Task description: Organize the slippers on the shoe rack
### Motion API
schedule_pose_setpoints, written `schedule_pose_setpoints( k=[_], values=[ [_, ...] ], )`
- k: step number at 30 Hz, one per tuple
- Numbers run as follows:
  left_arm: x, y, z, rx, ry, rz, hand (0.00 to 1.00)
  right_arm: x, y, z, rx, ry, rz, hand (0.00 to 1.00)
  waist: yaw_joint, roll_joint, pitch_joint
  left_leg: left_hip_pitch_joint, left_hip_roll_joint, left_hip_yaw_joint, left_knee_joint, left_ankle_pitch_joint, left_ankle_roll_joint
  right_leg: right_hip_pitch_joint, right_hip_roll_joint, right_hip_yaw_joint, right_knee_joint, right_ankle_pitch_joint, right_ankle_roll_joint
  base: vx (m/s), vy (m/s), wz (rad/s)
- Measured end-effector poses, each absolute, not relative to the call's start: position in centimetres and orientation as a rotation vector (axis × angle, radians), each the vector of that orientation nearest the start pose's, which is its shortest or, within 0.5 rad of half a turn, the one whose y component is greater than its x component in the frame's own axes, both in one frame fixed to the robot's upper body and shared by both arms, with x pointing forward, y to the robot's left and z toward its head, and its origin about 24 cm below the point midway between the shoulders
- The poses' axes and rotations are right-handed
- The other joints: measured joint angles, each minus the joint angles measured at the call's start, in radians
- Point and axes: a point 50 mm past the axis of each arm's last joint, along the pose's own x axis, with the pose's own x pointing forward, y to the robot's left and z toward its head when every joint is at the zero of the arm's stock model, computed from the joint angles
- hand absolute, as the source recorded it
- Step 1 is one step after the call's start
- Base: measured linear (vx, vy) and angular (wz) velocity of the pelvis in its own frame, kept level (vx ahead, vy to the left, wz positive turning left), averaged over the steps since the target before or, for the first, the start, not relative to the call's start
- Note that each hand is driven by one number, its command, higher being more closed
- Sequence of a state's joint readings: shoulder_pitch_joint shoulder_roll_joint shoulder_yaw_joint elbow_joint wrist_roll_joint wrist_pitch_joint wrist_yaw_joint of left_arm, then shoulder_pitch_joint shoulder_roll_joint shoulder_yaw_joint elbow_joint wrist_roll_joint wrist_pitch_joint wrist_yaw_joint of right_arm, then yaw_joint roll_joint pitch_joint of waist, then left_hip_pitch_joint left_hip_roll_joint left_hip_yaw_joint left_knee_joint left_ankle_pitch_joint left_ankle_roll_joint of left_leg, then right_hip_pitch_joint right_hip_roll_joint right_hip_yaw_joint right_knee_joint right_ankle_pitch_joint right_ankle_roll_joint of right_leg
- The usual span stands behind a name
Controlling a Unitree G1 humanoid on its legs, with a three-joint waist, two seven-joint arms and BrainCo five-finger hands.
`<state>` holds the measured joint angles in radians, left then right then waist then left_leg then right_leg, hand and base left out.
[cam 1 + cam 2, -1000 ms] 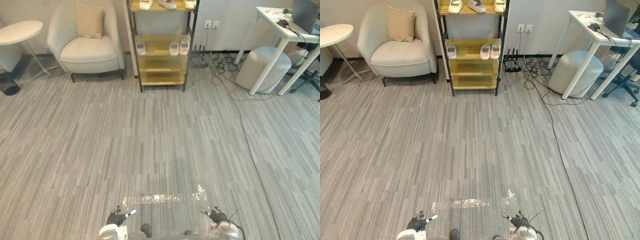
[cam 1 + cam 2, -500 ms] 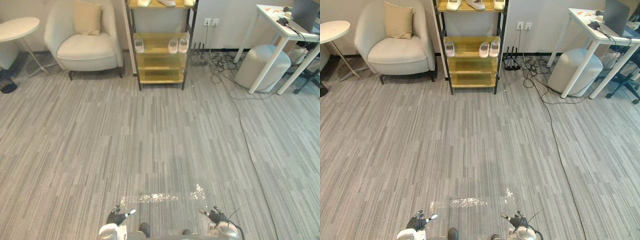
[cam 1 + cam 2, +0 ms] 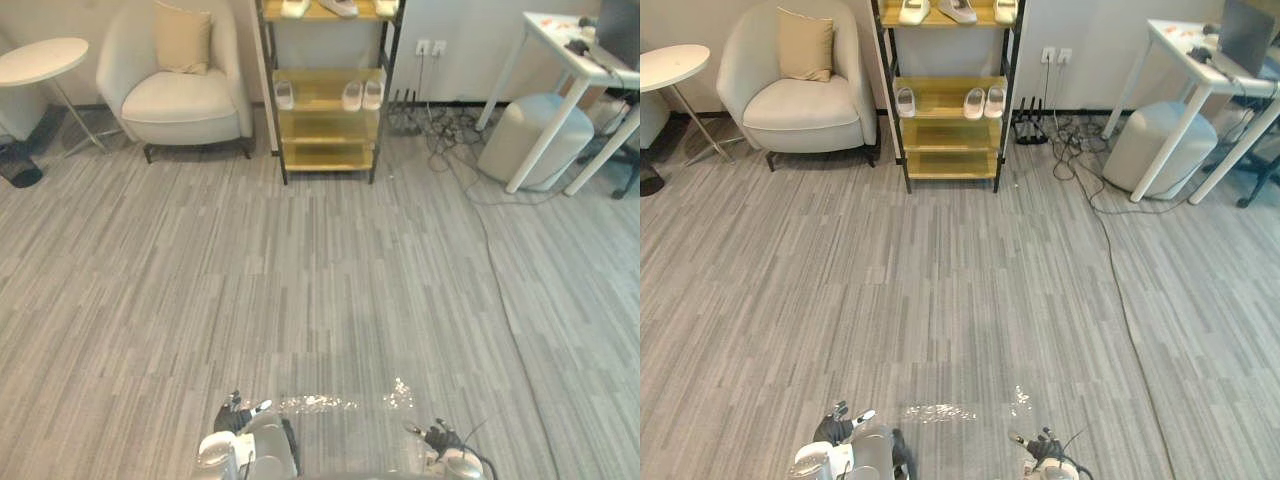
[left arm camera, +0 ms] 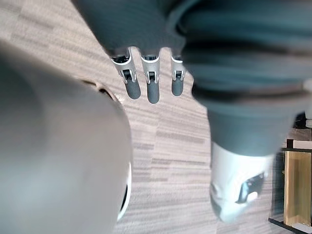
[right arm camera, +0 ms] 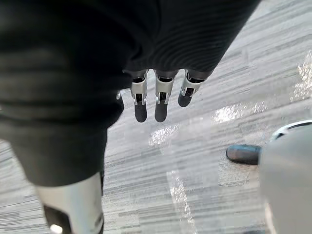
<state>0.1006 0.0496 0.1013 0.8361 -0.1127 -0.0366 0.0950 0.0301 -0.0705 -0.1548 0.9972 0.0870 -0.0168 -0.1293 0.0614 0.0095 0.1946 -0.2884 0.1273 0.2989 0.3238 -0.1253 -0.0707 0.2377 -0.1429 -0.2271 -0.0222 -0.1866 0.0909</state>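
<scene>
Left hand (image 3: pixel 238 419) and right hand (image 3: pixel 437 437) relaxed, empty, far from shoe rack (image 3: pixel 325 126).

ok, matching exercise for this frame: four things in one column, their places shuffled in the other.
1 square beige cushion
2 pair of white slippers
3 pale round pouf
4 round white side table

A on a shelf of the black-framed wooden shoe rack
B by the white desk leg
C on the cream armchair
D left of that armchair

Pairs: 1-C, 2-A, 3-B, 4-D
</scene>
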Motion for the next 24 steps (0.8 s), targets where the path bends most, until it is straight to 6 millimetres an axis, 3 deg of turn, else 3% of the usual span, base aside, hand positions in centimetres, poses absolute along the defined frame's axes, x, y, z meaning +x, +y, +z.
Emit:
schedule_pose_setpoints(
  k=[1, 2, 3, 4, 5, 6, 7, 8, 9, 10, 12, 14, 15, 16, 17, 18, 19, 20, 21, 22, 23, 24],
  values=[
    [13.1, 19.2, -13.9, -0.074, 0.888, 0.296, 0.00, 12.4, -20.3, -15.0, 0.028, 1.000, -0.344, 0.00, 0.014, -0.005, -0.010, 0.002, -0.027, -0.004, 0.004, 0.065, 0.046, 0.004, -0.022, 0.017, 0.000, -0.019, 0.017, 0.31, 0.265, -0.29],
    [13.1, 19.4, -13.9, -0.070, 0.885, 0.299, 0.00, 12.5, -19.9, -15.1, 0.036, 1.001, -0.335, 0.00, 0.016, -0.022, -0.016, -0.003, -0.042, 0.004, 0.015, 0.046, 0.060, 0.005, -0.038, 0.017, 0.004, -0.027, 0.010, 0.49, 0.276, -0.12],
    [13.4, 19.8, -13.8, -0.068, 0.881, 0.311, 0.00, 12.4, -19.2, -15.2, 0.051, 1.005, -0.325, 0.00, 0.014, -0.043, -0.020, -0.023, -0.058, 0.006, 0.059, -0.011, 0.074, -0.023, -0.064, 0.019, 0.084, -0.028, 0.009, 0.36, 0.176, 0.05],
    [13.4, 20.0, -13.8, -0.066, 0.882, 0.315, 0.00, 12.5, -19.1, -15.2, 0.053, 1.004, -0.321, 0.00, 0.016, -0.043, -0.020, -0.020, -0.056, 0.006, 0.062, -0.022, 0.073, -0.044, -0.067, 0.023, 0.132, -0.028, 0.009, 0.43, 0.204, -0.07],
    [13.3, 20.0, -13.8, -0.071, 0.885, 0.320, 0.00, 12.7, -18.7, -15.2, 0.061, 1.001, -0.313, 0.00, 0.021, -0.047, -0.017, 0.027, -0.050, 0.020, 0.048, -0.041, 0.070, -0.122, -0.085, 0.038, 0.339, -0.024, 0.018, 0.46, 0.224, -0.22],
    [13.0, 20.2, -14.0, -0.055, 0.899, 0.314, 0.00, 12.8, -18.2, -15.2, 0.065, 1.000, -0.293, 0.00, 0.024, -0.053, -0.011, 0.113, -0.051, 0.031, 0.031, -0.066, 0.083, -0.192, -0.109, 0.058, 0.595, 0.033, 0.063, 0.46, 0.224, -0.21],
    [13.0, 20.2, -14.0, -0.054, 0.901, 0.313, 0.00, 12.9, -18.1, -15.2, 0.065, 0.998, -0.290, 0.00, 0.024, -0.055, -0.010, 0.127, -0.051, 0.033, 0.030, -0.071, 0.084, -0.203, -0.111, 0.062, 0.630, 0.044, 0.068, 0.48, 0.196, -0.18],
    [12.8, 20.3, -14.0, -0.041, 0.906, 0.306, 0.00, 13.0, -17.9, -15.1, 0.058, 0.994, -0.272, 0.00, 0.025, -0.053, -0.005, 0.188, -0.050, 0.045, 0.023, -0.098, 0.089, -0.249, -0.121, 0.072, 0.792, 0.093, 0.073, 0.37, 0.107, -0.21],
    [12.6, 20.4, -14.0, -0.023, 0.913, 0.294, 0.00, 13.3, -17.6, -15.0, 0.049, 0.985, -0.250, 0.00, 0.023, -0.058, -0.001, 0.274, -0.050, 0.048, 0.002, -0.137, 0.090, -0.308, -0.136, 0.032, 0.972, 0.084, 0.030, 0.64, 0.157, -0.24],
    [12.7, 20.1, -14.1, -0.018, 0.913, 0.283, 0.00, 13.8, -17.5, -14.7, 0.046, 0.958, -0.237, 0.00, 0.020, -0.058, -0.001, 0.341, -0.049, 0.046, -0.041, -0.153, 0.081, -0.372, -0.149, -0.053, 1.059, 0.037, -0.036, 0.45, 0.097, -0.14],
    [12.9, 19.8, -14.0, -0.014, 0.910, 0.269, 0.00, 14.4, -17.5, -14.4, 0.039, 0.928, -0.223, 0.00, 0.007, -0.057, 0.000, 0.388, -0.043, 0.045, -0.087, -0.161, 0.067, -0.452, -0.151, -0.134, 1.026, -0.003, -0.060, 0.46, 0.025, 0.08],
    [13.0, 19.4, -14.1, -0.027, 0.910, 0.266, 0.00, 15.3, -17.9, -13.9, 0.023, 0.895, -0.218, 0.00, -0.002, -0.038, 0.016, 0.448, -0.027, 0.041, -0.131, -0.161, 0.048, -0.520, -0.110, -0.179, 0.840, -0.027, -0.060, 0.53, -0.046, 0.12],
    [13.2, 19.0, -14.1, -0.036, 0.909, 0.262, 0.00, 15.9, -18.4, -13.6, 0.010, 0.875, -0.218, 0.00, -0.008, -0.012, 0.031, 0.486, -0.003, 0.038, -0.152, -0.163, 0.044, -0.539, -0.048, -0.169, 0.624, -0.005, -0.054, 0.42, -0.076, 0.16],
    [13.3, 18.8, -14.0, -0.040, 0.904, 0.260, 0.00, 15.9, -18.6, -13.5, 0.005, 0.872, -0.221, 0.00, -0.011, -0.004, 0.037, 0.503, 0.005, 0.033, -0.166, -0.162, 0.042, -0.548, -0.012, -0.146, 0.489, 0.032, -0.045, 0.54, -0.145, 0.38],
    [13.5, 18.8, -13.9, -0.039, 0.894, 0.260, 0.00, 15.9, -18.7, -13.5, 0.004, 0.871, -0.223, 0.00, -0.020, -0.012, 0.038, 0.522, 0.001, 0.011, -0.187, -0.157, 0.034, -0.555, 0.034, -0.074, 0.272, 0.134, -0.019, 0.44, -0.165, 0.59],
    [13.4, 19.0, -13.9, -0.035, 0.894, 0.263, 0.00, 15.6, -18.7, -13.7, 0.006, 0.882, -0.224, 0.00, -0.025, -0.033, 0.044, 0.550, -0.017, -0.010, -0.205, -0.160, 0.025, -0.552, 0.041, -0.011, 0.159, 0.220, -0.001, 0.71, -0.323, 1.00],
    [13.5, 19.1, -13.8, -0.034, 0.890, 0.264, 0.00, 15.0, -18.8, -13.8, 0.013, 0.890, -0.235, 0.00, -0.037, -0.050, 0.048, 0.596, -0.023, -0.055, -0.212, -0.184, -0.020, -0.554, 0.041, 0.044, 0.187, 0.367, -0.086, 0.84, -0.372, 0.84],
    [13.6, 17.7, -14.1, -0.069, 0.898, 0.249, 0.00, 16.5, -19.6, -13.1, -0.017, 0.848, -0.232, 0.00, -0.040, 0.024, 0.044, 0.584, 0.057, -0.084, -0.162, -0.181, -0.036, -0.567, 0.088, -0.002, 0.272, 0.261, -0.098, 0.73, -0.315, 0.57],
    [13.6, 17.6, -14.1, -0.070, 0.898, 0.248, 0.00, 16.6, -19.6, -13.1, -0.018, 0.847, -0.232, 0.00, -0.040, 0.024, 0.044, 0.583, 0.058, -0.085, -0.159, -0.181, -0.036, -0.567, 0.089, -0.002, 0.273, 0.259, -0.096, 0.58, -0.230, 0.23],
    [13.8, 17.1, -14.1, -0.080, 0.894, 0.241, 0.00, 17.1, -19.4, -12.7, -0.011, 0.822, -0.229, 0.00, -0.043, 0.038, 0.045, 0.527, 0.102, -0.122, -0.031, -0.152, -0.048, -0.548, 0.104, -0.039, 0.299, 0.211, -0.122, 0.59, -0.243, 0.39],
    [14.0, 17.0, -14.0, -0.086, 0.893, 0.234, 0.00, 16.7, -19.1, -12.9, -0.004, 0.829, -0.225, 0.00, -0.044, 0.039, 0.046, 0.450, 0.143, -0.149, 0.157, -0.085, -0.044, -0.494, 0.121, -0.066, 0.284, 0.174, -0.130, 0.59, -0.243, 0.38],
    [14.0, 17.0, -14.0, -0.086, 0.893, 0.234, 0.00, 16.7, -19.1, -12.9, -0.004, 0.829, -0.225, 0.00, -0.044, 0.039, 0.046, 0.450, 0.143, -0.149, 0.157, -0.085, -0.044, -0.494, 0.121, -0.066, 0.284, 0.174, -0.130, 0.57, -0.225, 0.48]
  ],
)
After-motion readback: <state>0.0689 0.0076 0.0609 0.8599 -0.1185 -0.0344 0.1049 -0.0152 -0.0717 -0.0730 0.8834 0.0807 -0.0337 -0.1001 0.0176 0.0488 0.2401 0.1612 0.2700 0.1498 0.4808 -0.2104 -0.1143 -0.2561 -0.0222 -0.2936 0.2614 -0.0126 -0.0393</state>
